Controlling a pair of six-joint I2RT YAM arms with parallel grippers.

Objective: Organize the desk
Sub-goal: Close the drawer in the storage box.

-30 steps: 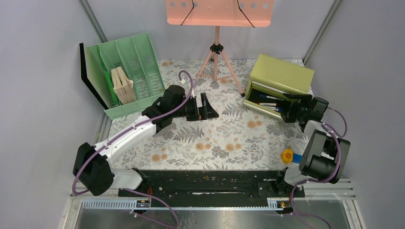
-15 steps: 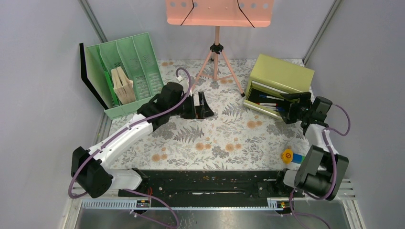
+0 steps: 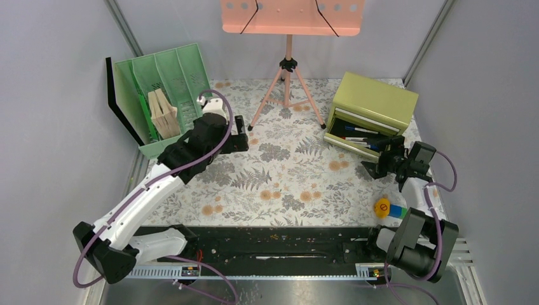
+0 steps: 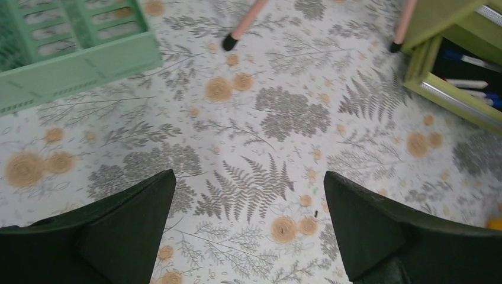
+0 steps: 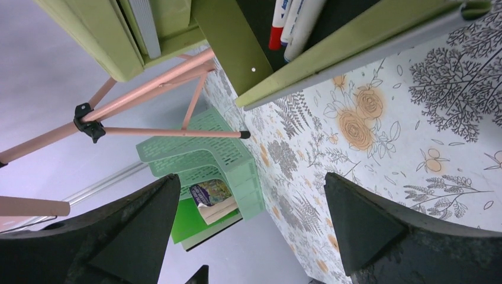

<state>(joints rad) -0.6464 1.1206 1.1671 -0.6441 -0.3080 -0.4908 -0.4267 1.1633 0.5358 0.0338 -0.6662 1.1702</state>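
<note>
hovering open-jawed over the floral desk (image 3: 286,184), both arms empty
left gripper (image 4: 248,177) spread wide above the desk near the green tray (image 3: 184,76), touching nothing; right gripper (image 5: 251,177) equally wide, empty, just before the open drawer (image 3: 356,136).

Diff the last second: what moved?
Left pincer pulled back left toward the green organizer; right pincer backed away from the open drawer toward the near edge. Both open, nothing gripped or released. Organizer, drawer, pink stand, yellow disc unchanged.

Plain grey walls (image 3: 51,127), metal corner posts (image 3: 125,27), even light
</note>
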